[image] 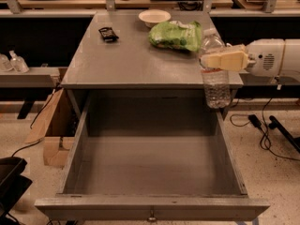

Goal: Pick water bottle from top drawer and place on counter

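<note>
My gripper (216, 60) reaches in from the right and is shut on the water bottle (215, 84), a clear ribbed bottle with a white cap. It holds the bottle upright in the air at the counter's right front corner, above the drawer's back right corner. The bottle's base hangs below the counter's edge. The top drawer (150, 165) is pulled fully open and its grey inside is bare; a small knob shows on its front panel. The counter (131, 60) is the flat grey top behind it.
On the counter stand a green bag (176, 34), a white bowl (154, 17) and a small black object (108, 33). A cardboard box (49, 130) lies on the floor to the left. Sanitizer bottles (13, 62) stand on the left bench. Cables run on the right floor.
</note>
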You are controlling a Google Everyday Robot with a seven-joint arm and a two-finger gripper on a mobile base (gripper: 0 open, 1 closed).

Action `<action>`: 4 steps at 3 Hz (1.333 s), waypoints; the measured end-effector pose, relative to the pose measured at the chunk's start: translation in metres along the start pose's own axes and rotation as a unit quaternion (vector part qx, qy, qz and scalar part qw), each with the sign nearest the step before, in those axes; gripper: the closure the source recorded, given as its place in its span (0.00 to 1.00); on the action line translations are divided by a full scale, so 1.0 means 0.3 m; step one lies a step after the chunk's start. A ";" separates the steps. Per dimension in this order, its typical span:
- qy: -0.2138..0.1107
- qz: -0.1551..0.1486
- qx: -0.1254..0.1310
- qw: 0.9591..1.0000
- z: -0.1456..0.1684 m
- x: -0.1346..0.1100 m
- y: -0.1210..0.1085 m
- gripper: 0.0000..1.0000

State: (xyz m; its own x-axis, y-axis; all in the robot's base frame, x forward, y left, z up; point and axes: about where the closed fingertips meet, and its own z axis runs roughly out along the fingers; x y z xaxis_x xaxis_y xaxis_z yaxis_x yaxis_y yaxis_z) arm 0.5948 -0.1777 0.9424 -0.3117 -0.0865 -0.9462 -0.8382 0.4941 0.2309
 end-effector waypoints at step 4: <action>-0.160 -0.111 -0.007 0.981 0.454 -0.489 -0.007 1.00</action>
State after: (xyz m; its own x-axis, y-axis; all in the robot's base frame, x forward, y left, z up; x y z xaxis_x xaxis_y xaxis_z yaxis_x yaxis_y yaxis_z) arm 0.7032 -0.0482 1.0500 0.0341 0.0858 -0.9957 -0.8766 0.4811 0.0114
